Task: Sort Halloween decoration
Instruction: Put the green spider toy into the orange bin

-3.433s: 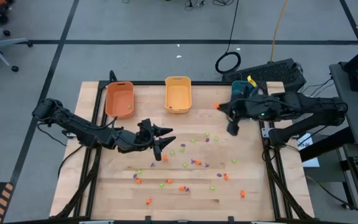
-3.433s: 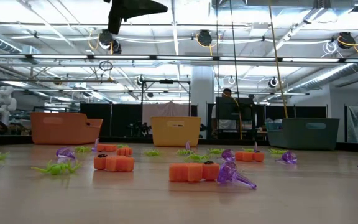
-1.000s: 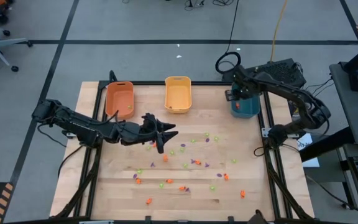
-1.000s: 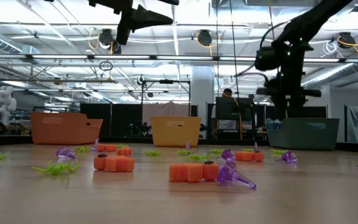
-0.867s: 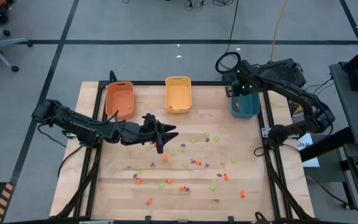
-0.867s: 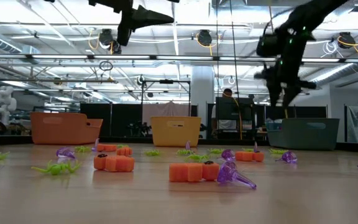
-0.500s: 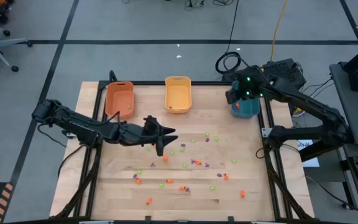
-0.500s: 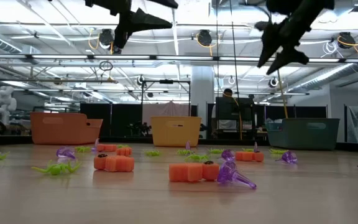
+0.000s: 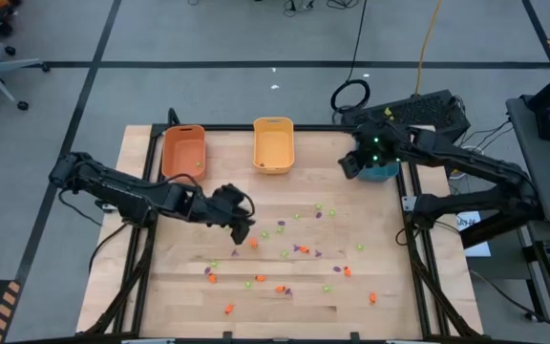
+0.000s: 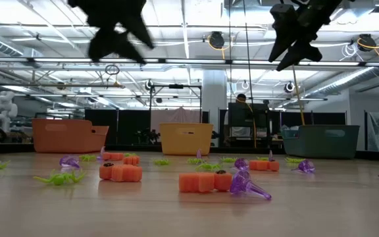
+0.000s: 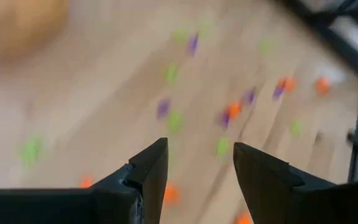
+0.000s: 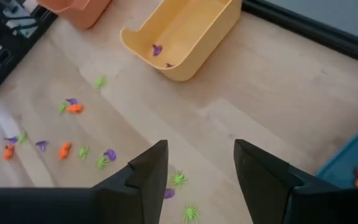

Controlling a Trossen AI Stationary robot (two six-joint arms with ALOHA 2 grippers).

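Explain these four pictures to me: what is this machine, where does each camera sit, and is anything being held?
Two dark robot arms work at a wooden table. One camera looks straight down, one sits at tabletop height, and one rides on each wrist. Tiny orange, green and purple trinkets lie scattered on the wood. Along the far edge stand an orange bin, a yellow bin and a teal bin. The left gripper hangs over the trinkets, open and empty. The right gripper is beside the teal bin, also open and empty.
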